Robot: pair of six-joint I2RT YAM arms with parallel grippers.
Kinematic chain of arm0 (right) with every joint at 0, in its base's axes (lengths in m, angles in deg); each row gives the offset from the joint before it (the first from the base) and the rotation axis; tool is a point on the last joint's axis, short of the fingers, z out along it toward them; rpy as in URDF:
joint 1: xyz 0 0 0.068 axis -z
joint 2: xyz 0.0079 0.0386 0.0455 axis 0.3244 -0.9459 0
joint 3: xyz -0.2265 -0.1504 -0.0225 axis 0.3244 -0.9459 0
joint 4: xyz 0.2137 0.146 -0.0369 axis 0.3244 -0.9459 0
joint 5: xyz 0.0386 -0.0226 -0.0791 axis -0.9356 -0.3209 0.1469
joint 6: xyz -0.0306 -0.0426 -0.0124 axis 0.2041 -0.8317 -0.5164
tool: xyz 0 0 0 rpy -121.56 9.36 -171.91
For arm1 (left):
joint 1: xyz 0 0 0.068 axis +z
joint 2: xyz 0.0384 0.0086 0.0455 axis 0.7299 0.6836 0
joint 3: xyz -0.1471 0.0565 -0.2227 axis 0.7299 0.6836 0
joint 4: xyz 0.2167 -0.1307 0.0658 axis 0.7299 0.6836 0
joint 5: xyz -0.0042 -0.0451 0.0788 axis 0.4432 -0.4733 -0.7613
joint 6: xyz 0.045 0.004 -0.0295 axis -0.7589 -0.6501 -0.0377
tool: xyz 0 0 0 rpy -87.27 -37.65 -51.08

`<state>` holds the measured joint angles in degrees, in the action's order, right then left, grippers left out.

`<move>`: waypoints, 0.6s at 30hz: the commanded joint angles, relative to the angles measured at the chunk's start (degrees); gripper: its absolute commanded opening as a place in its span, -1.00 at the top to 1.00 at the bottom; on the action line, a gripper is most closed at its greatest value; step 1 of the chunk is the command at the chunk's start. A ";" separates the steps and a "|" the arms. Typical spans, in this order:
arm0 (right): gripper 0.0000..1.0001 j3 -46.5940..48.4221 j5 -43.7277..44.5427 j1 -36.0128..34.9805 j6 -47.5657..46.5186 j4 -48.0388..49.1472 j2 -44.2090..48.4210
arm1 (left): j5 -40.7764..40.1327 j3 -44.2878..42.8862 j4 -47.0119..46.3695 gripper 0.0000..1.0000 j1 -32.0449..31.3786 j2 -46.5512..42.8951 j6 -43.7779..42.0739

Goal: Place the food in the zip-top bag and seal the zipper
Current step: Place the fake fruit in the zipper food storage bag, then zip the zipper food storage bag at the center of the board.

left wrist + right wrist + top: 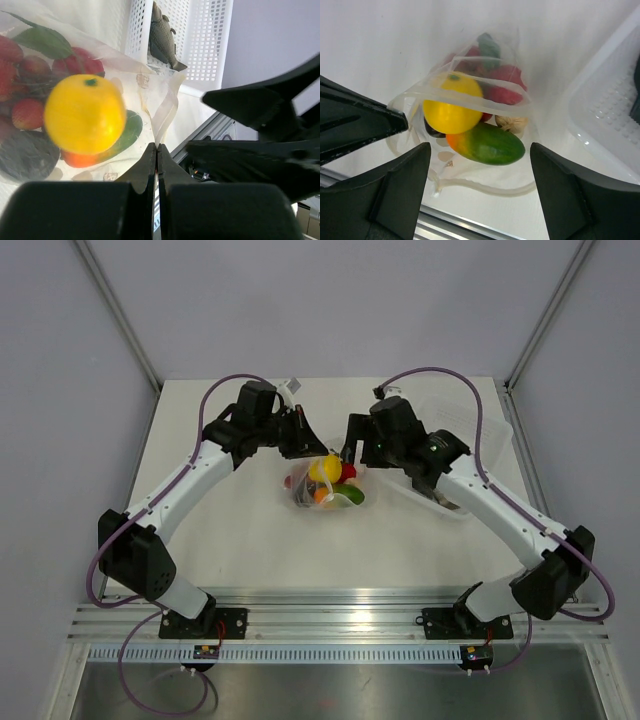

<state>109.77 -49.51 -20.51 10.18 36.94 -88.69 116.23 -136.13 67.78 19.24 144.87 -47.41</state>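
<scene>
The zip-top bag (330, 487) lies mid-table, a clear dotted pouch with the food inside. In it I see a yellow lemon (451, 102), a green-orange fruit (487, 143), red pieces (502, 85) and a walnut-like bit (511, 122). My left gripper (157, 150) is shut on the bag's mouth edge, where the pale zipper (165, 112) runs into its fingers. The lemon (85, 114) sits just behind that strip. My right gripper (480, 167) hangs open above the bag's mouth, touching nothing. The zipper (485, 187) curves loosely between its fingers (402, 195). Seen from above, the left gripper (318, 448) and right gripper (353, 462) flank the bag.
A pale perforated plastic basket (455, 455) stands to the right of the bag, under the right arm. It holds a grey toy fish (164, 37). The table's aluminium front rail (340, 605) runs along the near edge.
</scene>
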 commanded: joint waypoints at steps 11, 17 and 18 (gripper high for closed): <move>-0.62 -13.02 -2.24 6.75 -2.44 0.48 3.92 | 2.08 -1.69 -2.96 1.00 0.22 -0.52 0.00; -0.33 -14.07 -7.68 6.75 -2.09 4.70 0.67 | 1.55 -3.17 -1.90 1.00 0.57 -0.52 -1.31; -0.25 -14.16 -8.31 6.75 -1.74 5.14 0.23 | 1.12 -4.14 -1.12 1.00 0.65 0.01 -2.27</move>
<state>95.78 -53.88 -13.54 8.30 37.75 -87.90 116.23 -136.31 67.91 19.41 144.89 -47.87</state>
